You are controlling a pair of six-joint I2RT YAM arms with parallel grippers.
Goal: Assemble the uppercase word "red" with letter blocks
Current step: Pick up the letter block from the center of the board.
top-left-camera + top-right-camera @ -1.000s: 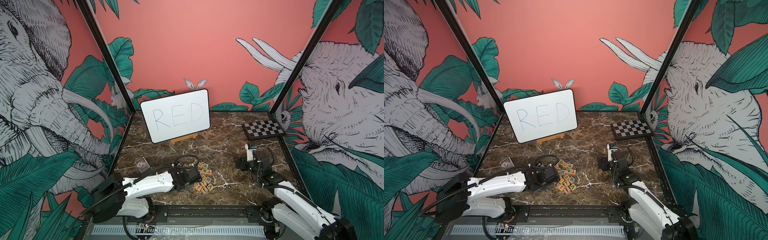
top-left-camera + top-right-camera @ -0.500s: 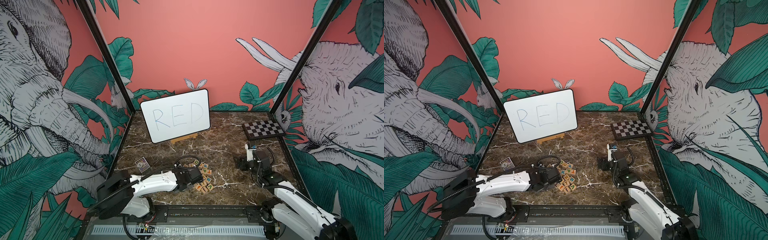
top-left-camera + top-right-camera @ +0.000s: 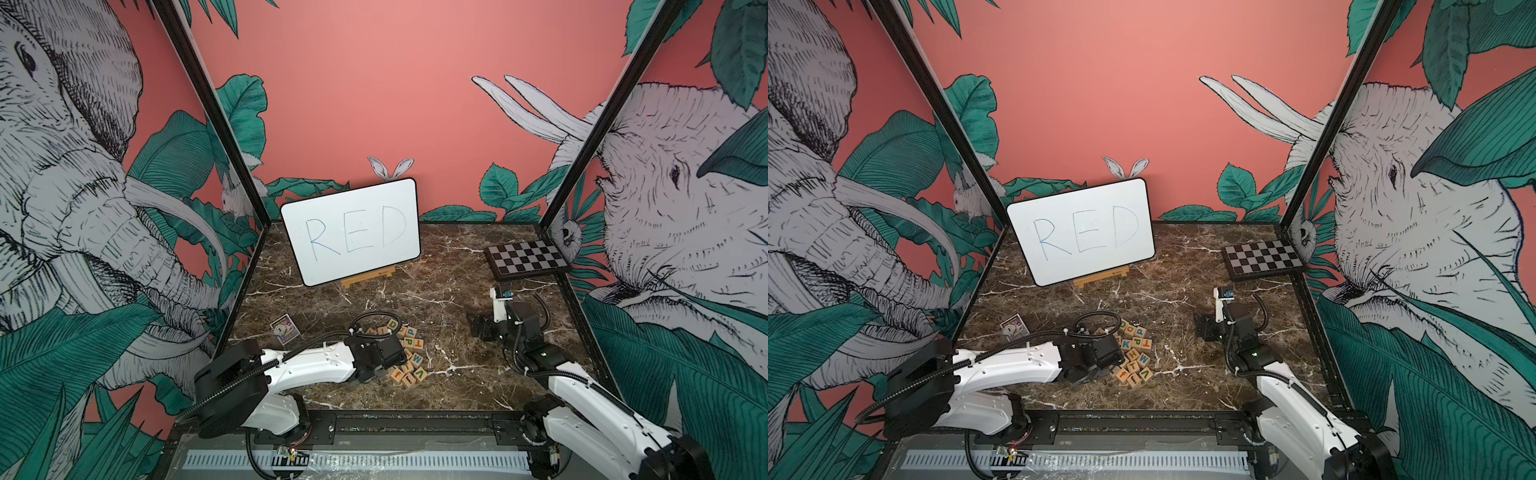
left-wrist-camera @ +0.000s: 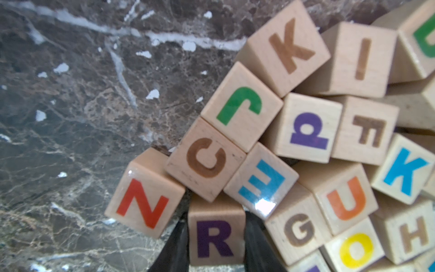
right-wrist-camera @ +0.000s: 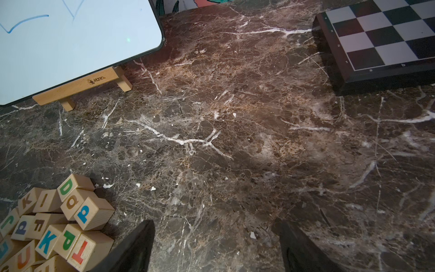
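The letter blocks [image 3: 406, 353] lie in a loose heap at the middle front of the marble floor, seen in both top views [image 3: 1133, 353]. My left gripper [image 4: 216, 217] is down at the heap's near-left edge, its black fingers [image 4: 179, 245] pressed against both sides of the block with a dark purple R [image 4: 216, 237]. A blue E block [image 4: 261, 181] and a green D block [image 5: 66, 187] sit in the heap. My right gripper [image 5: 215, 223] hangs open over bare marble to the right of the heap [image 3: 478, 326]. The word "red" in blocks is not in view.
A white board [image 3: 353, 232] with RED handwritten in blue leans on a small wooden easel at the back. A checkered board [image 3: 525, 259] lies at the back right. A small card [image 3: 284, 328] lies left of the heap. Printed walls close in three sides.
The left arm has settled lower at the heap's edge. The right arm has not moved.
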